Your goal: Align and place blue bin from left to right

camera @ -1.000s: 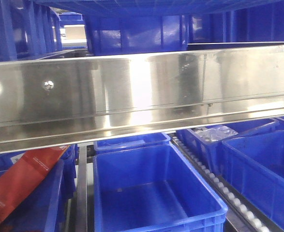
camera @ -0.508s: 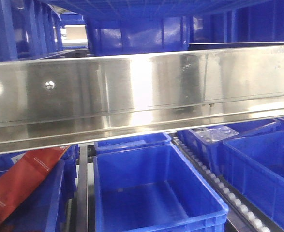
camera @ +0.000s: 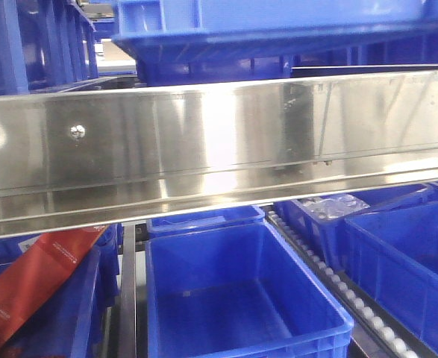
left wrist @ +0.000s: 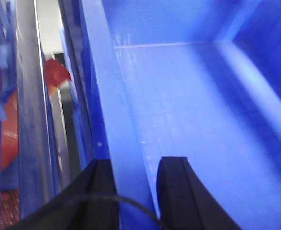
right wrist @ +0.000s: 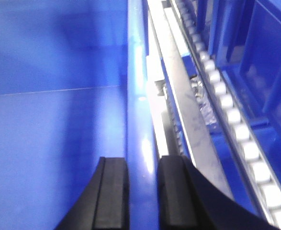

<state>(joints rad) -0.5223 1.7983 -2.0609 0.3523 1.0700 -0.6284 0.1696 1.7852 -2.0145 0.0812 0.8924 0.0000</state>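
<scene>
The large bright-blue ribbed plastic bin is clamped by its side walls between left end effector and right end effector; it should be kept level.

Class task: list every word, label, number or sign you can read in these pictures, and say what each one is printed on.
No text can be read in any view.
Red package, lower left in the front view: a small line of white print near its lower edge, too small and blurred to read.
Blue bin: no print visible.
</scene>
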